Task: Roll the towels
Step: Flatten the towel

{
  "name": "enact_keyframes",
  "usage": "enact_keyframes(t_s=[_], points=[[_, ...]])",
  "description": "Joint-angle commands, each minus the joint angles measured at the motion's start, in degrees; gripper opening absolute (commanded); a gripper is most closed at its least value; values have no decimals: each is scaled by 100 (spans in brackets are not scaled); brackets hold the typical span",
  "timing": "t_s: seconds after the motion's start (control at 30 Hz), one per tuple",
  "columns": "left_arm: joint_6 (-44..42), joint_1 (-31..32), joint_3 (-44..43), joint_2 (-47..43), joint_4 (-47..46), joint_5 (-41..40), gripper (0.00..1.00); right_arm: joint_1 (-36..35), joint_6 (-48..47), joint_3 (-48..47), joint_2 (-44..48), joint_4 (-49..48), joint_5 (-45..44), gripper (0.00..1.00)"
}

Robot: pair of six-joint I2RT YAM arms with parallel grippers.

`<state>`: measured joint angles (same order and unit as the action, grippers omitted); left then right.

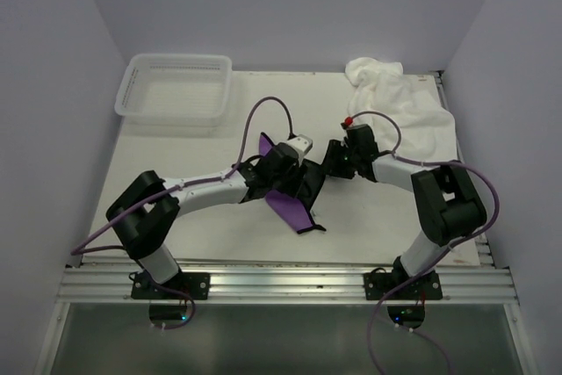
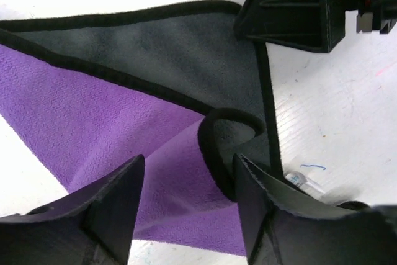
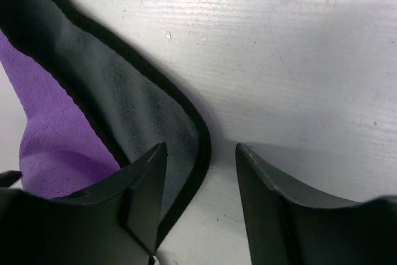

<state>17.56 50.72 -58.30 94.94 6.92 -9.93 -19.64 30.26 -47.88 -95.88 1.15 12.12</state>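
While the purple towel [image 1: 291, 210] lies folded over but unrolled front-right of the basket [image 1: 127, 94], left gripper [image 2: 189, 172] and right gripper [image 3: 201, 153] stand spread at its trim; white towel [image 1: 399, 103], right of the basket, sits crumpled; both rolls remain.

Overhead view: bright, even white light from above; the tabletop [image 1: 211, 234] looks pale, nearly washed out, with only faint soft shadows. Left wrist close-up: the tabletop glares pure white at the top, the purple towel [image 2: 87, 122] shows sharp pile, the left tool [image 2: 189, 162] is dark and blurred. Right wrist close-up: a broad grey shadow lies around the right tool [image 3: 200, 148].
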Motion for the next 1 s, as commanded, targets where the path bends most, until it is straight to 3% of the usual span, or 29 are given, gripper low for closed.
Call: enact_keyframes(t_s=[0.0,0.1,0.17,0.23,0.33,0.47,0.77,0.97], points=[[45,26,91,60,-410,-61,61,-84,-108,42,-317,-80,36,49],[54,26,187,43,-411,-96,52,-137,-91,15,-397,-211,54,40],[63,26,275,-36,-411,-123,37,-180,-117,7,-397,-203,54,27],[142,26,442,-202,-410,-184,29,-198,-117,6,-388,-185,45,12],[344,34,784,-571,-410,-351,19,-189,-91,59,-327,-185,45,0],[827,26,1338,-1274,-323,-650,0,-190,-82,112,-160,-150,45,0],[2619,43,2841,-3498,37,-1080,1,-189,-362,-37,648,789,-350,0],[3314,43,3422,-4369,371,-1247,17,-198,-521,-37,1000,1220,-842,0]])
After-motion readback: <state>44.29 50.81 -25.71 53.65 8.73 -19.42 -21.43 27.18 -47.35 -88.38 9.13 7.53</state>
